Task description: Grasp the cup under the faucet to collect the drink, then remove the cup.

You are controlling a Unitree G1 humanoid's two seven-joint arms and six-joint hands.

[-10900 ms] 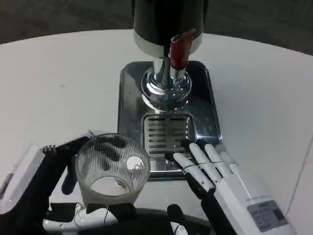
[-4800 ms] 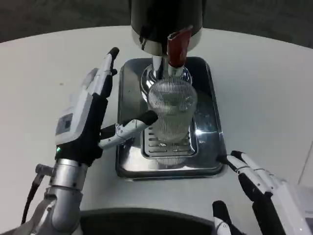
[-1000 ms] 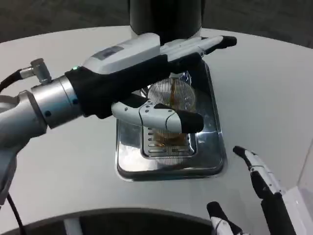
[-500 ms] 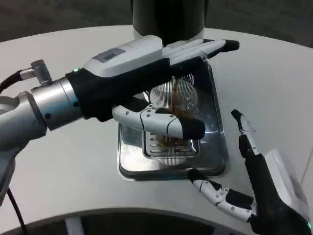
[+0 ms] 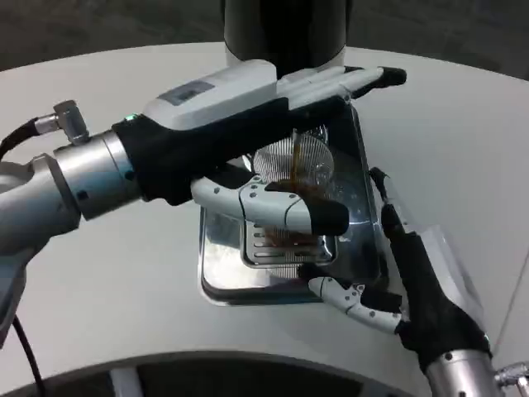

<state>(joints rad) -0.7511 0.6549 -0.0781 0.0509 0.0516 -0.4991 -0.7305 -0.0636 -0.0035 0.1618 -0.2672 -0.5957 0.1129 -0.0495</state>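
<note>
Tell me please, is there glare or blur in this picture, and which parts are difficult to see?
In the head view, the metal drip tray shows bright reflections on its polished surface; the ribbed glass cup is partly hidden behind the left hand; the right hand looks fairly sharp; the dark dispenser at the top lacks detail, and the white table is evenly lit.

**Left arm across centre, right robot hand lower right**

The left forearm runs from the left edge to upper centre; the left robot hand point(image 5: 273, 116) lies flat, fingers stretched to the upper right, thumb pointing right beneath. The right robot hand point(image 5: 413, 273) stands edge-up at lower right, fingers up, thumb spread left, holding nothing.
</note>
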